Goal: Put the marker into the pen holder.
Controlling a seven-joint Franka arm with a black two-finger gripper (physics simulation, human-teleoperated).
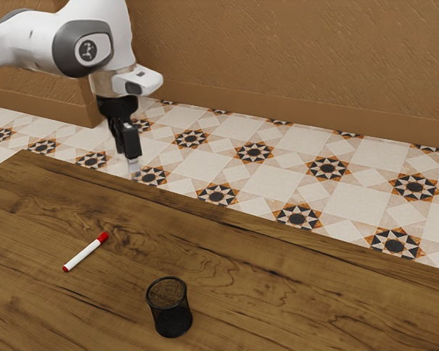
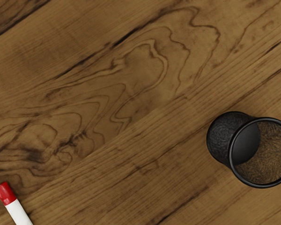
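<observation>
My jaws hang above the swirl-grained wooden surface (image 1: 278, 300); whether they are clenched or released, I can't tell. The slim, white-barrelled marker (image 1: 86, 252), red at both ends, lies on it, apart from the round, black mesh pen holder (image 1: 171, 319), which stands upright.

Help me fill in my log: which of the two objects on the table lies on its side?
The white marker with red ends; it lies flat, while the black pen holder stands upright.

Smooth white arm (image 1: 18, 42), rounded grey joint cover (image 1: 66, 47), dark circular badge (image 1: 88, 50), angular black tool (image 1: 134, 172)
</observation>
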